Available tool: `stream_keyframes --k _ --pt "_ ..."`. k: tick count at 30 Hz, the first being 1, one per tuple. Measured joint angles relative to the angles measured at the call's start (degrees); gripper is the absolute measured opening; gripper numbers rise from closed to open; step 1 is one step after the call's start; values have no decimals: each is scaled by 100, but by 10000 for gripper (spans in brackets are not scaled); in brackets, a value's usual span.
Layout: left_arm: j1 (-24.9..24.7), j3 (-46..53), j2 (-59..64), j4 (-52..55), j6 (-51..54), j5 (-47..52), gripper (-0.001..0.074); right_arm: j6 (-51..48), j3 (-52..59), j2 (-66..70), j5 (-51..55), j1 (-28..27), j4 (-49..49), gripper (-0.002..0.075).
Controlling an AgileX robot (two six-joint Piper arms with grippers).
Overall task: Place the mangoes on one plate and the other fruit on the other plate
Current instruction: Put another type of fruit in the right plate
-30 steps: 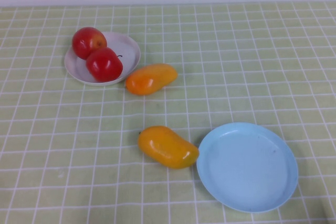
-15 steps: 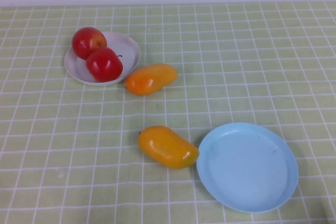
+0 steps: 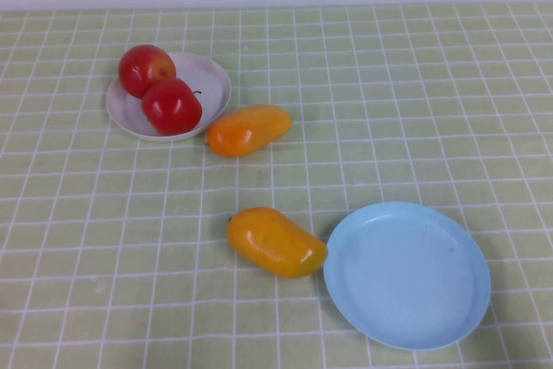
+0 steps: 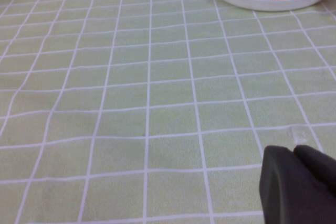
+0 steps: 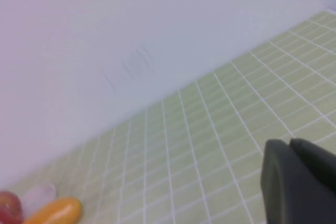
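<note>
On the green checked tablecloth (image 3: pixel 389 110), two mangoes (image 3: pixel 248 130) (image 3: pixel 276 242) lie off both plates: one just beside the white plate (image 3: pixel 212 77) holding two red apples (image 3: pixel 145 68) (image 3: pixel 172 105), the other touching the bare blue plate (image 3: pixel 406 274). Left gripper (image 4: pixel 298 184) hangs low over the cloth well in front of the white plate, fingers pressed together; right gripper (image 5: pixel 296 179), raised toward the wall (image 5: pixel 105 35), likewise closed.

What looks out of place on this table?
Both mangoes lie on the cloth, not on the empty blue plate. The apples sit on the white plate. Neither gripper holds anything.
</note>
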Motion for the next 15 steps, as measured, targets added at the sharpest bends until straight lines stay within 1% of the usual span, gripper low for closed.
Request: stream_keyframes --k 4,7,11,13,15 --pt "0 0 0 0 24 0 0 0 0 0 -146 0 411 -16" --pt "0 0 0 0 24 0 0 0 0 0 -2 0 815 -16" --pt "0 0 0 0 24 0 0 0 -406 121 745 0 931 -16" --pt "0 0 0 0 24 0 0 0 -825 476 1243 0 876 -15" --pt "0 0 0 0 24 0 0 0 -1366 1048 1964 0 635 -16"
